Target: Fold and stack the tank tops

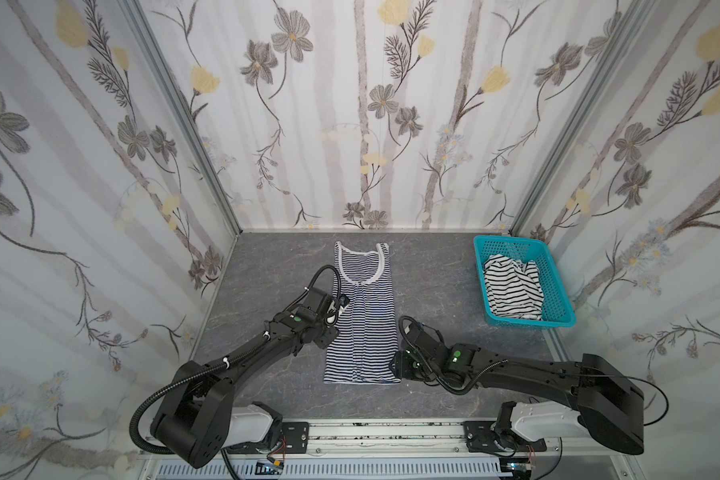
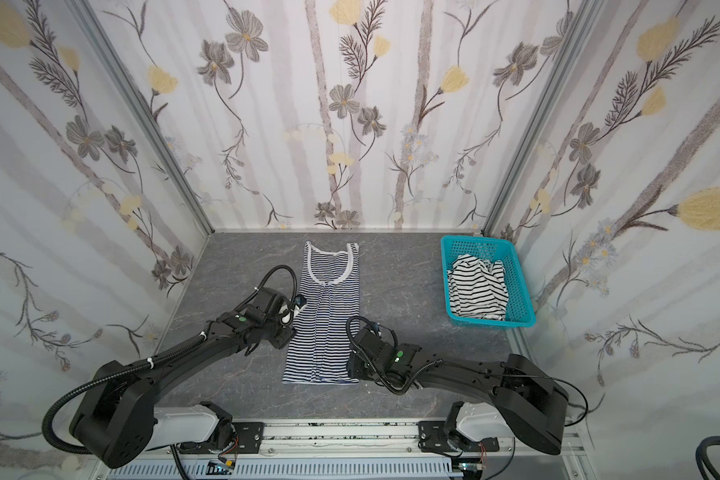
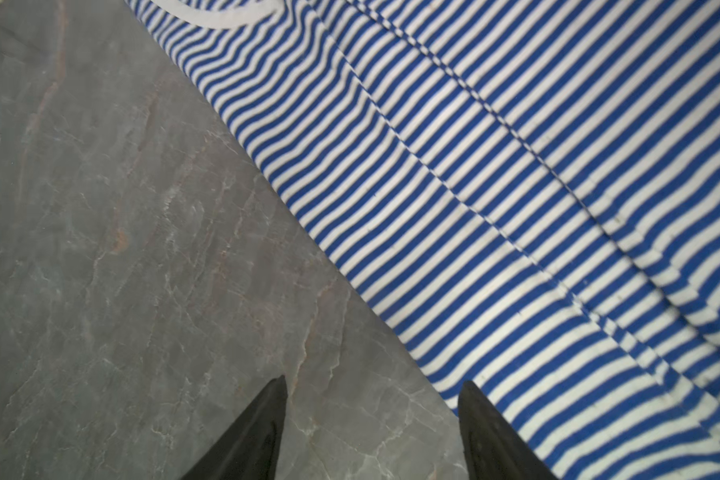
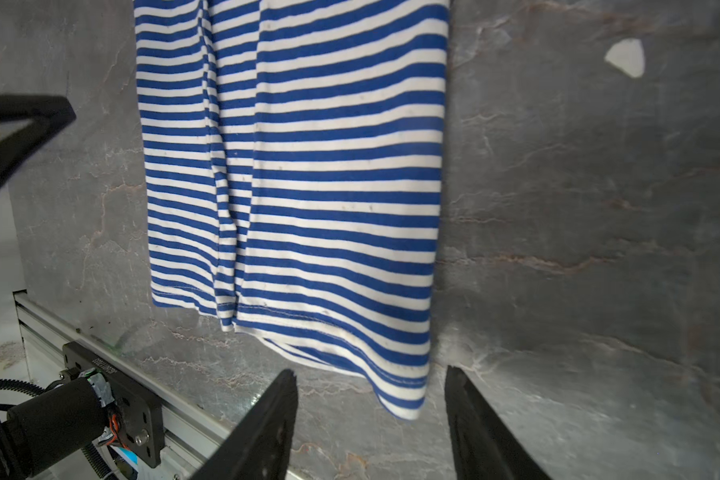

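Observation:
A tank top with fine navy-and-white stripes and white trim (image 1: 360,316) (image 2: 325,316) lies flat mid-table, folded lengthwise into a narrow strip with the neckline at the far end. My left gripper (image 3: 374,382) (image 1: 336,311) hangs open at its left edge near the middle; one finger is over the cloth (image 3: 474,166) and bare table shows between the fingers. My right gripper (image 4: 371,370) (image 1: 395,365) is open at the near right hem corner (image 4: 408,399), which lies just ahead of its fingertips, ungripped. The other tank top, white with wider black stripes (image 1: 512,286) (image 2: 479,291), is bunched in the basket.
The turquoise perforated basket (image 1: 558,291) (image 2: 516,286) stands at the back right of the grey marbled table. Floral-papered walls close in three sides. An aluminium rail (image 1: 383,432) with both arm bases runs along the front edge. A small white fleck (image 4: 624,56) lies on the table.

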{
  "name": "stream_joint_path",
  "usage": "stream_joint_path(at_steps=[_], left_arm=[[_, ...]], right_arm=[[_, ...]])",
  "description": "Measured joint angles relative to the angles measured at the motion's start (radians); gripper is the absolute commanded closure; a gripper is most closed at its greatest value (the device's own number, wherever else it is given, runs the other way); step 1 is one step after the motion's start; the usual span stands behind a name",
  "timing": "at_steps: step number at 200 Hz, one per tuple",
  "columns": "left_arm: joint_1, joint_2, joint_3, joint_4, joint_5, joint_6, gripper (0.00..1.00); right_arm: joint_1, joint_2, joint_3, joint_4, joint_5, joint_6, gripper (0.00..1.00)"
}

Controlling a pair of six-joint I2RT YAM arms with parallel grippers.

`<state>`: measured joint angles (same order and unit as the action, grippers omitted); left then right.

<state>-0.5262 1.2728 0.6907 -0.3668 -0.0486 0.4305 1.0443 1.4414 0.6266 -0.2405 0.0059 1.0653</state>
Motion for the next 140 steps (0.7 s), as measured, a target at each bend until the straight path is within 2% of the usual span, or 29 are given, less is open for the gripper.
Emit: stream_joint_path(at_steps=[33,101,116,140], left_arm=[[-0.043,-0.090,-0.094,-0.002,0.001,0.003,0.30],[-0.084,-0.120,-0.138,-0.002,0.024,-0.016,0.30],[-0.089,-0.120,-0.138,0.000,0.025,-0.015,0.30],[-0.096,-0.119,-0.140,-0.001,0.032,-0.014,0.30]], right_arm=[[-0.007,-0.031,-0.086,0.061,-0.033,0.019,0.40],[0.009,0.026,-0.141,0.187,-0.092,0.060,0.51],[0.009,0.044,-0.141,0.217,-0.105,0.060,0.54],[0.009,0.066,-0.141,0.247,-0.109,0.060,0.66]])
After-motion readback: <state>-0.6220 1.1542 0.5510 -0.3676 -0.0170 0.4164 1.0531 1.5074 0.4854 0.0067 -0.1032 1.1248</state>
